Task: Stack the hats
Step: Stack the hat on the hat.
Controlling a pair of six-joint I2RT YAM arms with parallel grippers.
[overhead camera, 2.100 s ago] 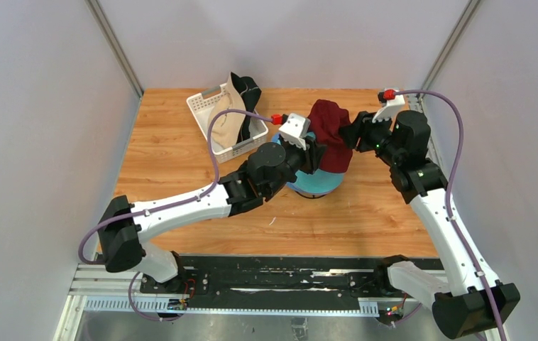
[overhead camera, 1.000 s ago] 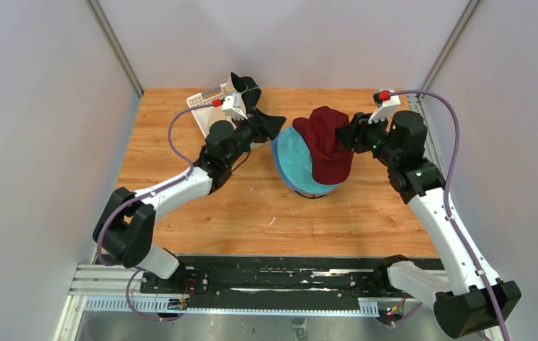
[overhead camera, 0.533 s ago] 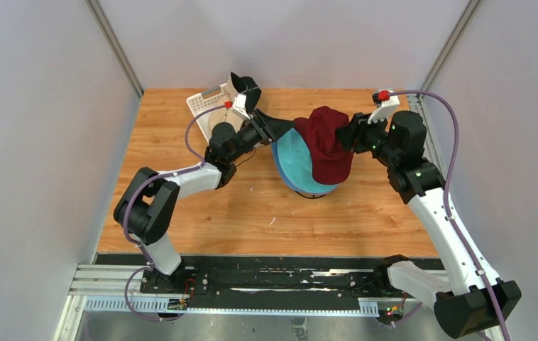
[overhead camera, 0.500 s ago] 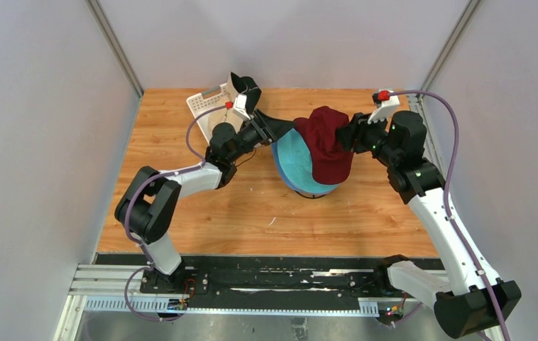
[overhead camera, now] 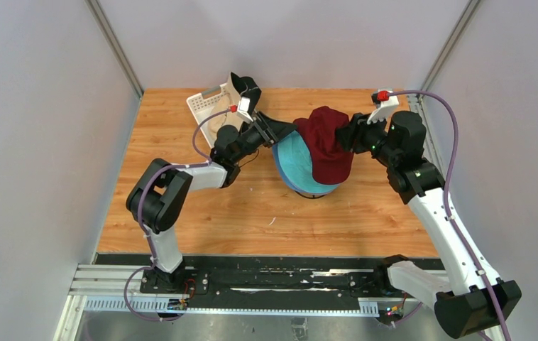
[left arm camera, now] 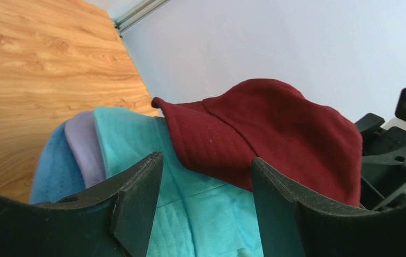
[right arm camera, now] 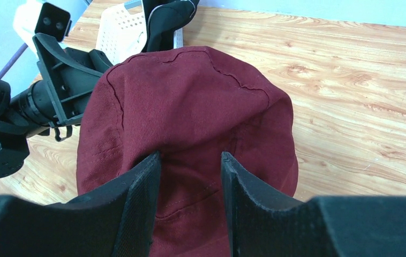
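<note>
Jaws of the right gripper (right arm camera: pixel 189 158) are partly open at the dark red hat (right arm camera: pixel 190 96), which is draped askew over the teal hat (left arm camera: pixel 131 134). Beneath it, the lavender hat (left arm camera: pixel 83 147) and blue hat (left arm camera: pixel 51 171) are stacked on the wooden table (overhead camera: pixel 365 213). The left gripper (left arm camera: pixel 206 160) is held open just beside the stack, with nothing gripped; the white lattice basket (overhead camera: pixel 202 106) is seen behind it.
</note>
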